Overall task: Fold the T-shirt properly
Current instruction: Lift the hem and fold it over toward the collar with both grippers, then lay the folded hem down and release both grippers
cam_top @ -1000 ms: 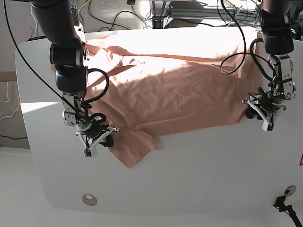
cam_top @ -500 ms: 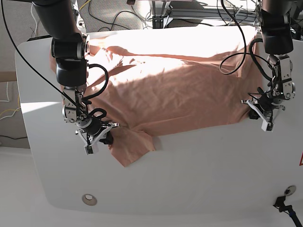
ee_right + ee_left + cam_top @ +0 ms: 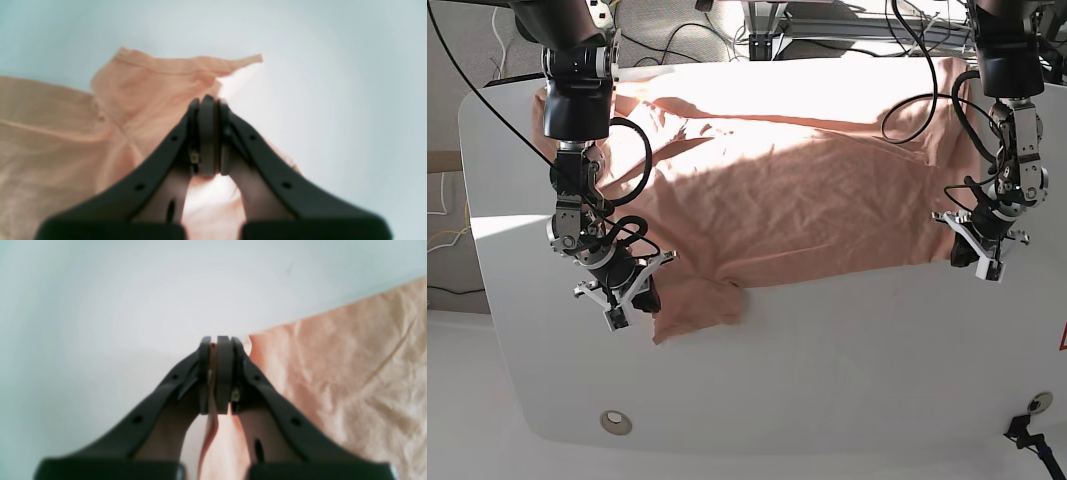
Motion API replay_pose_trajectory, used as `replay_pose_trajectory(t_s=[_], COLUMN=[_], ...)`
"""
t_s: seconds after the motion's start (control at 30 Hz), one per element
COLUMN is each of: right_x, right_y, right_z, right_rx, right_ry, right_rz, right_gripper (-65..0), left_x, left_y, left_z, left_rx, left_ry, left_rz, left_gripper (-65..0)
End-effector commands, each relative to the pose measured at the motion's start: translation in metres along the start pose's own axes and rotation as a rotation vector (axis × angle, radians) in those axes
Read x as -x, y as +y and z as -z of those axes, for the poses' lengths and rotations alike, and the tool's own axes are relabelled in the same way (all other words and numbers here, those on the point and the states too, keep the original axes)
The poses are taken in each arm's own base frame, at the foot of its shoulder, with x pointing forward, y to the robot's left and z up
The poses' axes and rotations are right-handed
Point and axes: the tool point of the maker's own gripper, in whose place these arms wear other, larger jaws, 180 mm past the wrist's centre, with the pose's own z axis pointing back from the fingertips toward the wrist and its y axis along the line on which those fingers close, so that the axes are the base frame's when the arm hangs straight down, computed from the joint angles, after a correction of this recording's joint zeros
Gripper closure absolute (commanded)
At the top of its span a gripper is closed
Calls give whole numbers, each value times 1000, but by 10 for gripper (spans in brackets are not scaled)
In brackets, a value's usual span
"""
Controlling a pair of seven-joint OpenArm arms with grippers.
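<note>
Both grippers clamping T-shirt (image 3: 777, 190) hem: left gripper (image 3: 976, 250), right gripper (image 3: 632, 296) | judgement: lifting evenly, keeping the edge taut, is avoiding bunching.

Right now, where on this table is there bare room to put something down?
The near strip of the table is bare, between the T-shirt hem and the front edge, apart from a small round fitting at its corner. The far half is covered by cloth, and the right gripper and left gripper crowd the hem's two ends.
</note>
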Motion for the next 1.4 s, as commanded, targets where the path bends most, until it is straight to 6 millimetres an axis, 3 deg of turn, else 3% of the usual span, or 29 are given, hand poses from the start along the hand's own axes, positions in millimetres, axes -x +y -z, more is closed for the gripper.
replay_pose_trajectory(t_s=[0.0, 0.1, 0.33, 0.43, 0.57, 0.73, 0.93, 1.17, 1.37], right_x=[-32, -26, -3, 6, 12, 29, 55, 70, 79], right_y=[-7, -1, -15, -15, -3, 8, 18, 22, 23], right_z=[-14, -31, -74, -90, -106, -118, -129, -134, -140], right_rx=[22, 29, 109, 124, 120, 108, 92, 82, 81], right_ry=[-64, -54, -11, 19, 31, 60, 113, 148, 171], right_rz=[-63, -100, -97, -127, -154, -161, -153, -143, -146], right_gripper=[0, 0, 0, 0, 0, 0, 0, 0, 0], left_x=[-30, -27, -16, -17, -17, -12, 6, 41, 52], left_y=[9, 13, 31, 32, 18, -6, -12, -11, -8], left_z=[-6, -12, -24, -29, -44, -68, -97, -107, -109], left_rx=[-16, -28, -64, -63, -38, 1, -2, -13, -28], left_ry=[-101, -132, -113, -142, -167, -175, -147, -49, -1], left_rz=[22, 11, 17, 31, 79, 136, 162, 201, 269], left_gripper=[0, 0, 0, 0, 0, 0, 0, 0, 0])
